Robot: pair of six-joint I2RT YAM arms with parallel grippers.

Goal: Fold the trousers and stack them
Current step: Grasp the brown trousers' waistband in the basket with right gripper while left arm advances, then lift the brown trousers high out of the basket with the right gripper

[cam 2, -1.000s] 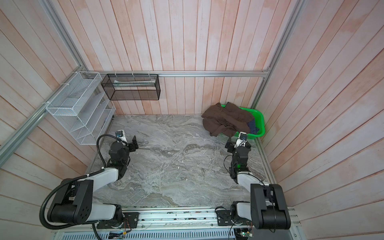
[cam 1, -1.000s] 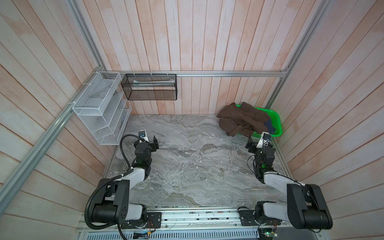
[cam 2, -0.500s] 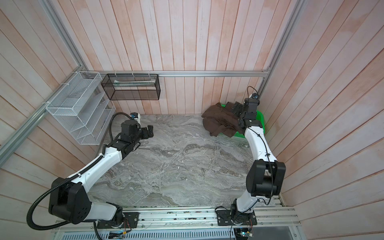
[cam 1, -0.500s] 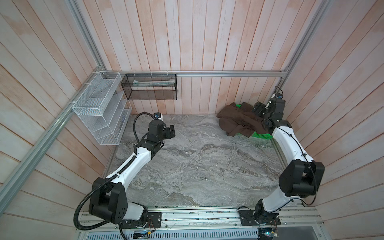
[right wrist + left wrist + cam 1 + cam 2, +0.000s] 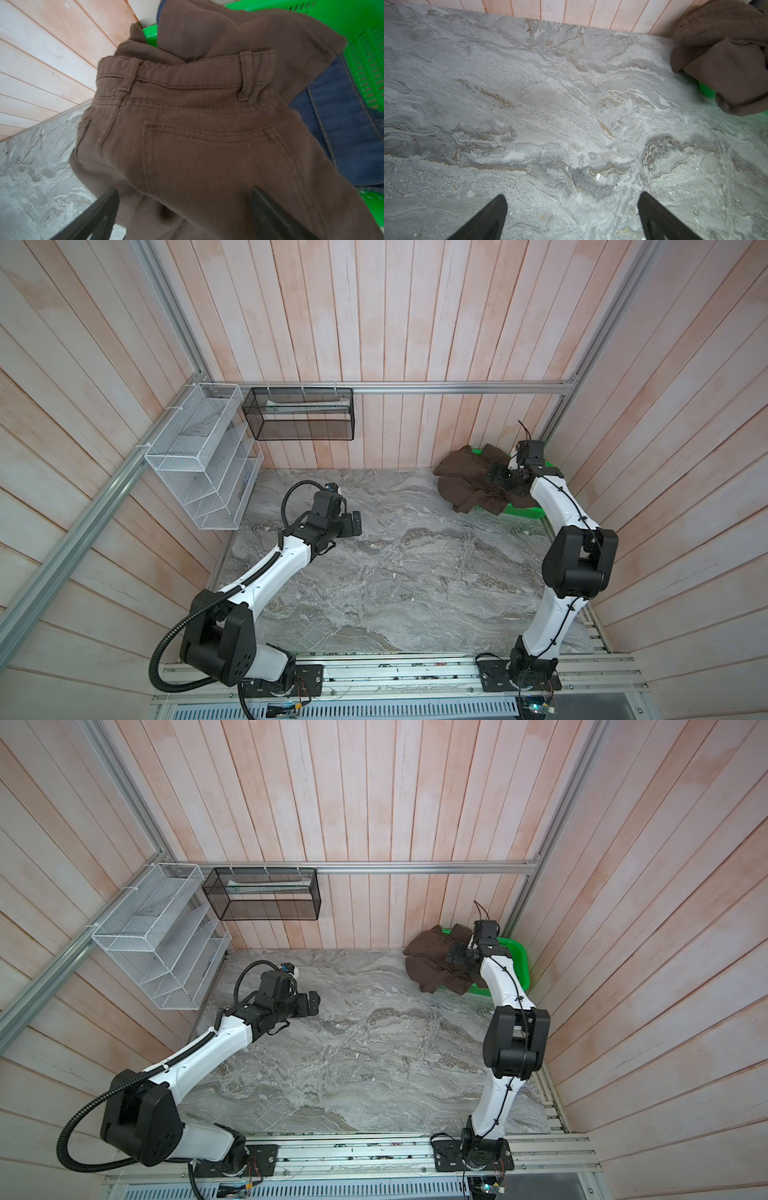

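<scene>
The trousers [image 5: 463, 483] [image 5: 430, 965] are a crumpled dark brown heap at the back right, draped over the rim of a green basket [image 5: 524, 512] [image 5: 519, 959]. My right gripper [image 5: 494, 477] [image 5: 456, 955] hovers right above the heap, open. In the right wrist view the trousers [image 5: 197, 135] show a waistband, belt loop and back pocket, and my right gripper [image 5: 185, 193] has its fingers wide apart on either side of the fabric. My left gripper [image 5: 355, 523] [image 5: 313, 1003] [image 5: 572, 195] is open over bare tabletop at the left, far from the trousers [image 5: 726, 62].
Dark blue jeans [image 5: 342, 135] lie in the green basket [image 5: 369, 62] under the brown fabric. A white wire rack [image 5: 199, 464] and a black mesh basket [image 5: 299, 414] hang at the back left. Wooden walls close in the grey marble tabletop [image 5: 415, 572].
Both arms left their low poses at the front. The right arm reached back to the heap on the basket, the left swung out over the table's left middle, and both grippers opened wider.
</scene>
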